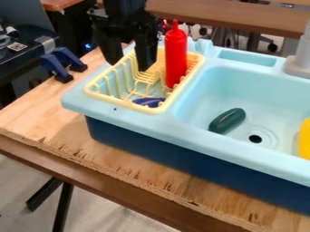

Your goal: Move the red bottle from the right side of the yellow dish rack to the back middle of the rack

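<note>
One end effector [128, 66] is hanging, jaws spread, over one yellow rack [124, 103] that's holding one upright red bottle [176, 56] and one purple item [147, 101]; one green item [227, 120] and one yellow item [304, 139] are sitting in one sink [205, 97].

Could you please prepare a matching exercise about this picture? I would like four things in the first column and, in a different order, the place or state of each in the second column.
Things:
1. red bottle
2. green object
3. purple object
4. gripper

Places or states:
A. lying low in the rack
B. at the rack, with its jaws apart
C. lying in the sink, near the drain
D. standing upright in the rack

Right pairs: 1-D, 2-C, 3-A, 4-B
</note>
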`<state>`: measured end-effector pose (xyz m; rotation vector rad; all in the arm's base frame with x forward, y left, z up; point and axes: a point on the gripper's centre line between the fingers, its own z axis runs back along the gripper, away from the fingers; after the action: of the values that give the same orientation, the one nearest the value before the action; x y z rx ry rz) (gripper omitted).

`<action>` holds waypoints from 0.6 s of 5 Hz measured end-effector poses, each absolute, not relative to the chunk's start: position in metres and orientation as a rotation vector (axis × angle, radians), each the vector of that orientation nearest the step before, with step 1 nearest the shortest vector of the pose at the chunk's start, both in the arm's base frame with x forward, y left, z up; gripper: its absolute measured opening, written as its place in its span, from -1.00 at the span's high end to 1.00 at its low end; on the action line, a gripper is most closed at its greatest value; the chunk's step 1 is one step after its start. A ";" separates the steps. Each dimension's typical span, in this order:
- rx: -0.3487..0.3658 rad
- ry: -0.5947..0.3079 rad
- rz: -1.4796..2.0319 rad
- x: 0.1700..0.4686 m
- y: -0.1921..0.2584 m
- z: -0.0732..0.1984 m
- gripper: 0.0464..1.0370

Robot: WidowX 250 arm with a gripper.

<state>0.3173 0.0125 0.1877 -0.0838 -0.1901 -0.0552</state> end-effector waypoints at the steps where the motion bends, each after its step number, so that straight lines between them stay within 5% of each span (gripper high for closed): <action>1: -0.089 -0.151 -0.055 0.316 0.012 0.177 -0.93; 3: -0.068 -0.166 -0.021 0.341 0.020 0.207 -0.93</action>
<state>0.3407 0.0200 0.2069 -0.0678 -0.1665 -0.0213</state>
